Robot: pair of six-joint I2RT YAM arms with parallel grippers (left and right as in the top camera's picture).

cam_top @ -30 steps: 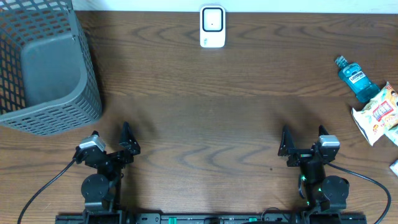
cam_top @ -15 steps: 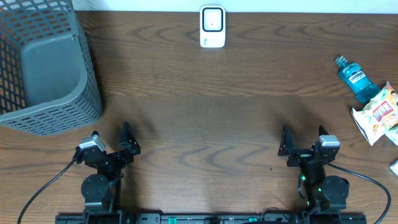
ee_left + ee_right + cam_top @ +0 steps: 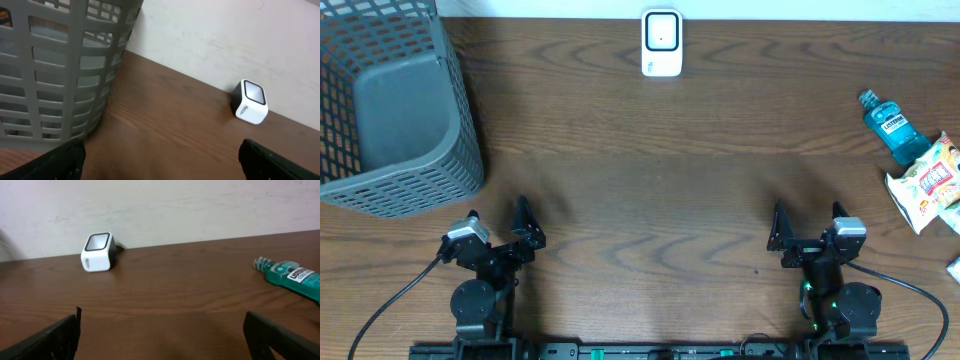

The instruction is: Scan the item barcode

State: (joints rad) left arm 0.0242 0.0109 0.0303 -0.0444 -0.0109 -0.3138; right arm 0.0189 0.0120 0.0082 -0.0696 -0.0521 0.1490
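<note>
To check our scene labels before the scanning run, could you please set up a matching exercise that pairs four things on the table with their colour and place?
Things:
1. basket
2. scanner
3. mouthwash bottle
4. snack packet

Colour and place:
A. teal, right side of the table
B. white, middle of the far edge
C. grey, far-left corner
D. pale with orange print, at the right edge

Pairs: 1-C, 2-B, 3-A, 4-D
</note>
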